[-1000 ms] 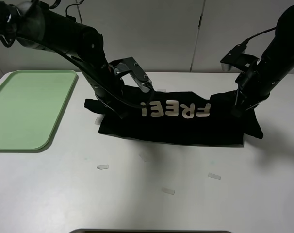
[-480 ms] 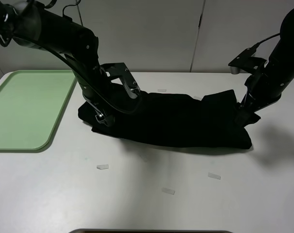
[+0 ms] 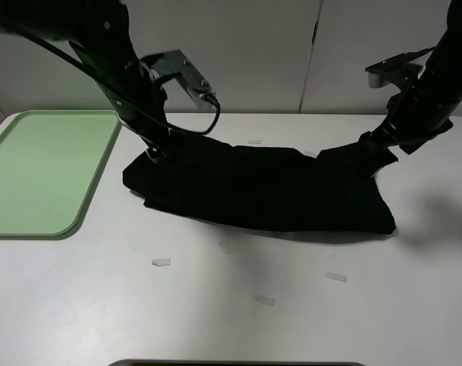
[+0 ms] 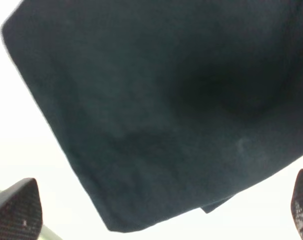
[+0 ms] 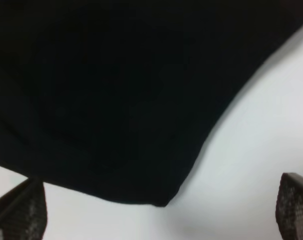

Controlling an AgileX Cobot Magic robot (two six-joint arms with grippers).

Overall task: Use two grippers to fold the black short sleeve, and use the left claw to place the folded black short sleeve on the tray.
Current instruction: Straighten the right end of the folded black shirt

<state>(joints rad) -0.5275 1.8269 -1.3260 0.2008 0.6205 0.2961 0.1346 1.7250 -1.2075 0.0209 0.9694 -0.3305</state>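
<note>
Nearest us on the white tabletop [image 3: 216, 320] lie a few pale scraps [image 3: 161, 262]; beyond them the soft black cotton short sleeve [image 3: 261, 191] lies folded into a long band, apart from the flat pale green plastic tray [image 3: 40, 171] at the left. Above its far ends our bulky black left gripper [image 4: 159, 207] and right gripper [image 5: 159, 205] hang with fingers spread wide, holding nothing. We judge a lengthwise fold done; next we need fresh grips to fold the band shorter before the left gripper carries it over.
</note>
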